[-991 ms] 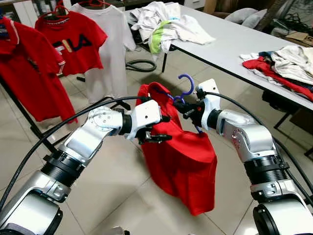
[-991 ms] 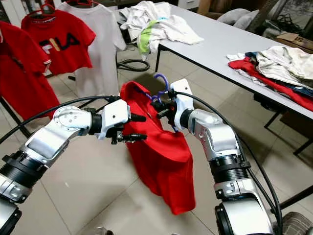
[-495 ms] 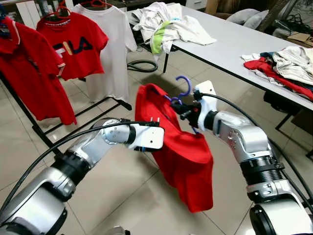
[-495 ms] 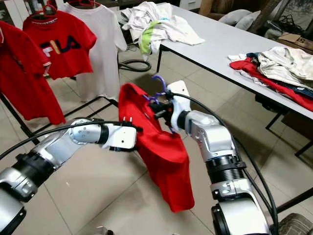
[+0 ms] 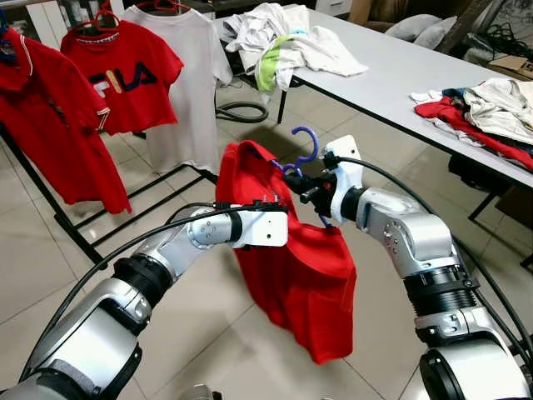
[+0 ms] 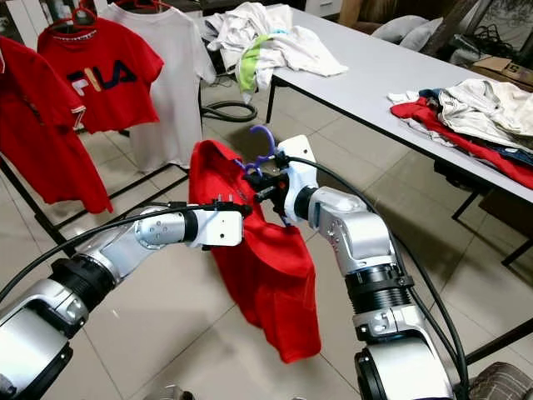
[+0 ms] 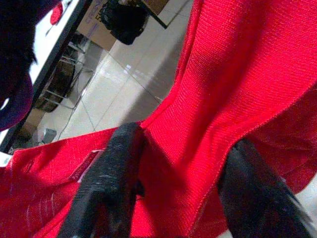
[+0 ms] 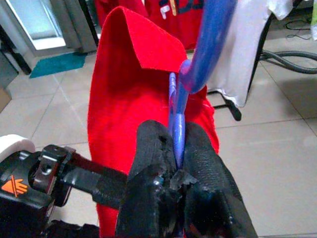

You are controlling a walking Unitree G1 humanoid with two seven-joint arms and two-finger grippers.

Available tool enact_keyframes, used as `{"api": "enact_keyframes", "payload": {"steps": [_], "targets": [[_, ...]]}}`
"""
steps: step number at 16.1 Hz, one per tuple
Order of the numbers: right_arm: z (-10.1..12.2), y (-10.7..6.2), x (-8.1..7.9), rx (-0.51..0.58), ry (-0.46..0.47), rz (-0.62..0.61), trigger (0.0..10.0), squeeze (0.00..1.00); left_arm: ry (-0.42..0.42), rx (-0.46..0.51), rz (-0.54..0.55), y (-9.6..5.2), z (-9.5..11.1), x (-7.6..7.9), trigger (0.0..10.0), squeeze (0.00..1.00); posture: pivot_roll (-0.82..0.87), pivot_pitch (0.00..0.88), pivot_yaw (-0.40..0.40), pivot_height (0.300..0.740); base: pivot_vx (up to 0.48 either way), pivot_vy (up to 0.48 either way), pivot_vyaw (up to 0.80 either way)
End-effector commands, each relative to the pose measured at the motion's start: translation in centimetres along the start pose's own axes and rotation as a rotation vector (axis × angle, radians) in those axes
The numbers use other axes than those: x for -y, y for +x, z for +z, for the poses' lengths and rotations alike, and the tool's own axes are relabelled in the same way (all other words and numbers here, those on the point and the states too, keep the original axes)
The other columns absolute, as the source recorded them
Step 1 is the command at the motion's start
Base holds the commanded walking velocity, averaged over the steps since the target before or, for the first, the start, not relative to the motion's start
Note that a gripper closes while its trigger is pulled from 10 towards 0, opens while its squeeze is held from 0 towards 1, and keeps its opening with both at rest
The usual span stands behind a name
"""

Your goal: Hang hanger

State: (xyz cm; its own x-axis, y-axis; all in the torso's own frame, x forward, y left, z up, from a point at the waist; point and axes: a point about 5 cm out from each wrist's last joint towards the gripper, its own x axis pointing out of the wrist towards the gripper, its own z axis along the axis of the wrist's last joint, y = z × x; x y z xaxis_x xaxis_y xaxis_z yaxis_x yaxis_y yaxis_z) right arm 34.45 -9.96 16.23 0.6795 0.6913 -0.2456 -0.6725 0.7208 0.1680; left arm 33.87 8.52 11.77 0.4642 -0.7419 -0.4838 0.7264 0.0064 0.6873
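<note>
Black fingers, right gripper point(image 8: 177, 163): clamped on the stem of the purple hanger point(image 5: 305, 152), centre of the head-camera frame.
Purple hanger: hook upright above the gripper, mid-air, centre frame; stem pinched between both pads in the right wrist view.
Left gripper point(image 7: 176, 188): fingers spread, pushed into the red shirt point(image 5: 296, 267) from the left; red fabric bunched in the gap between the fingers point(image 7: 111, 183); no firm pinch visible.
Red shirt: draped from the hanger, hanging down to lower centre of frame, clear of the tiled floor point(image 5: 50, 275).
Clothes rack point(image 5: 50, 196): upper left; black frame, holding a plain red shirt point(image 5: 42, 125), a red shirt with lettering point(image 5: 125, 79) and a white shirt point(image 5: 187, 75), the first on a blue hanger, the other two on red ones.
Rack versus purple hanger: well apart.
Grey table point(image 5: 391, 71): upper right, running diagonally.
Pile of light clothes point(image 5: 283, 37): top centre, on the table's left end.
Second pile, red and white garments point(image 5: 487, 108): right edge, on the table.
Black hose point(image 5: 237, 111): coiled on the floor under the table.
</note>
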Motion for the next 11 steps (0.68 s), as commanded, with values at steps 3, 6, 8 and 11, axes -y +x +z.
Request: {"api": "enact_keyframes", "payload": {"steps": [3,6,8,11], "targets": [[0.81,-0.27,-0.11,0.025,-0.018,0.009,0.0,0.0,0.013,0.031,-0.038,-0.22,0.3,-0.3,0.0,0.0,-0.05,0.0,-0.029,0.74,0.0,0.0,0.0],[0.81,-0.38,0.01,0.022,-0.02,0.01,0.0,0.0,0.003,0.052,-0.106,-0.57,0.11,0.16,0.0,0.0,-0.05,0.0,-0.031,0.74,0.0,0.0,0.0],[0.8,-0.4,0.02,0.021,-0.021,0.011,0.0,0.0,-0.002,0.055,-0.116,-0.67,0.07,0.19,0.0,0.0,-0.05,0.0,-0.031,0.74,0.0,0.0,0.0],[0.76,-0.44,0.02,0.018,-0.022,0.017,0.0,0.0,-0.024,0.054,-0.094,-0.98,-0.14,-0.36,0.0,0.0,-0.05,0.0,-0.032,0.74,0.0,0.0,0.0]]}}
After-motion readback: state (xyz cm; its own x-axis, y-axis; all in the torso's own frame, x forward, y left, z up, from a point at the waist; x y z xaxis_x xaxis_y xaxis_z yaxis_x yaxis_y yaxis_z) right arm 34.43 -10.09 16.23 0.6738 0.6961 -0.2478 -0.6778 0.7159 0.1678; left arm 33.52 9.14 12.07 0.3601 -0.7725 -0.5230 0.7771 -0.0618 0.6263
